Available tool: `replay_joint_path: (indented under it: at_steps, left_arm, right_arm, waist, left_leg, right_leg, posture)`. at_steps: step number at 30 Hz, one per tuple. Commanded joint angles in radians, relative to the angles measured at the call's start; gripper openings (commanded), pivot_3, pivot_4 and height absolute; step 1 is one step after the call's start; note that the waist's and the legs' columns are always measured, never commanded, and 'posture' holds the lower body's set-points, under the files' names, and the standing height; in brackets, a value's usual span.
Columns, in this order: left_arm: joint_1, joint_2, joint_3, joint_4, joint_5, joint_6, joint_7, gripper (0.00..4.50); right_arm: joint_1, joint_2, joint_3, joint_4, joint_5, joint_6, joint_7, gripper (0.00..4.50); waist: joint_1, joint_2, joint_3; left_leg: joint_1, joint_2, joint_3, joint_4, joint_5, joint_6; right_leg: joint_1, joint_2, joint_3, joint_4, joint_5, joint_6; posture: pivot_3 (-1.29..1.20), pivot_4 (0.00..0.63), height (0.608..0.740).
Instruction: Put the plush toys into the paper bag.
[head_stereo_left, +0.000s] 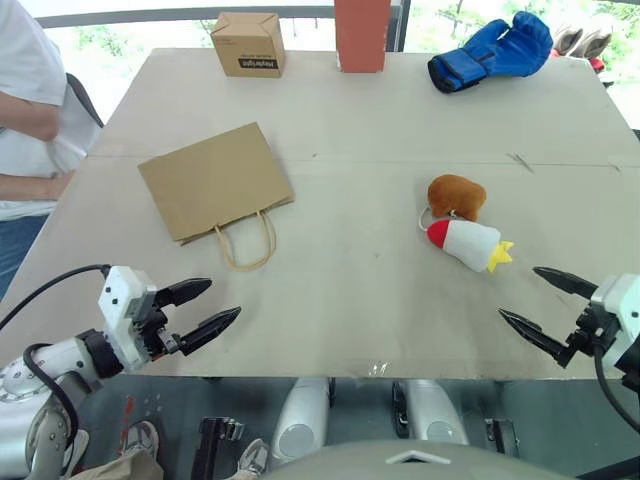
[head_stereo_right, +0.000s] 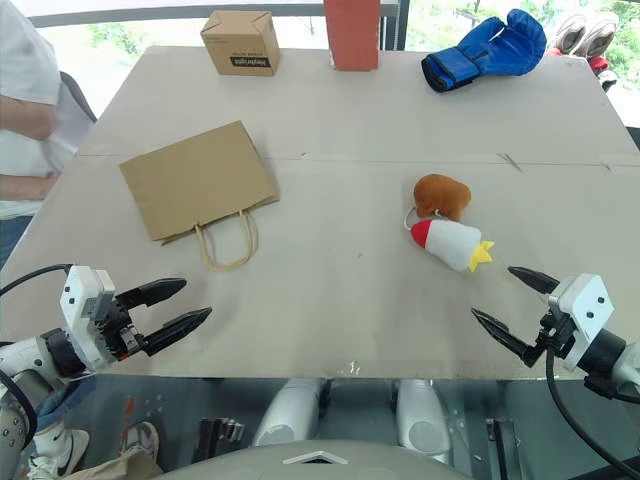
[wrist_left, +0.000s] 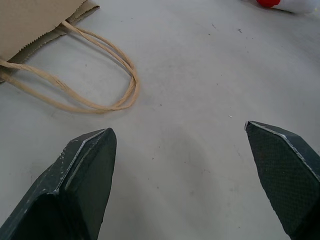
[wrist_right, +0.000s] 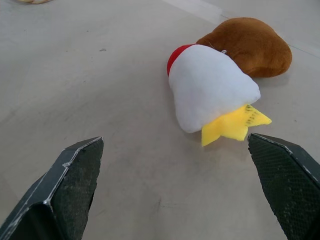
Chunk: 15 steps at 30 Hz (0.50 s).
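Note:
The brown paper bag lies flat on the table's left half, its handles pointing toward me. Two plush toys lie together on the right half: a brown fuzzy blob and, touching it on the near side, a white rocket with a red nose and yellow fins. My left gripper hovers open and empty over the near left edge, a little short of the handles. My right gripper is open and empty at the near right edge, just short of the rocket and the blob.
At the far edge stand a small cardboard box and a red-orange block; a blue boxing glove lies at the far right. A person in a white shirt is beside the table's left edge.

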Motion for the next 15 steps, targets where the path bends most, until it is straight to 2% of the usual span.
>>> replay_joint_path:
  at_steps: [1, 6, 11, 15]
  left_arm:
    - [-0.042, 0.001, -0.003, 0.013, 0.024, -0.049, 0.011, 4.45]
    - [-0.204, 0.058, -0.05, 0.207, 0.16, -0.205, -0.011, 4.45]
    - [-0.337, 0.213, -0.107, 0.538, 0.35, -0.572, -0.133, 4.45]
    - [-0.47, 0.249, -0.152, 0.727, 0.406, -0.733, -0.142, 4.45]
  right_arm:
    - [-0.052, 0.006, 0.018, -0.031, 0.01, -0.012, -0.023, 4.5]
    - [-0.171, 0.022, 0.156, -0.119, 0.019, 0.036, -0.079, 4.5]
    - [-0.256, 0.07, 0.311, -0.183, 0.002, 0.07, -0.147, 4.5]
    - [-0.257, 0.088, 0.361, -0.189, -0.027, 0.056, -0.167, 4.5]
  waist:
    - [0.0, 0.0, 0.0]
    - [0.0, -0.001, 0.0]
    - [-0.002, -0.004, -0.001]
    - [0.002, -0.004, -0.001]
  left_leg:
    - [0.0, 0.0, 0.001, 0.0, 0.0, 0.001]
    - [0.001, 0.006, 0.004, 0.001, 0.001, 0.002]
    - [-0.001, 0.007, 0.006, 0.001, 0.002, 0.003]
    - [0.0, 0.006, 0.008, 0.001, 0.001, 0.004]
  right_leg:
    - [0.0, 0.002, 0.0, 0.0, 0.0, 0.0]
    - [0.0, 0.008, -0.002, 0.002, 0.0, 0.0]
    - [-0.001, 0.01, 0.0, 0.0, 0.001, -0.003]
    - [-0.001, 0.007, 0.001, 0.0, 0.002, -0.004]
  posture:
    - [0.0, 0.15, 0.74]
    - [0.0, 0.15, 0.74]
    - [0.0, 0.15, 0.74]
    - [0.0, 0.15, 0.74]
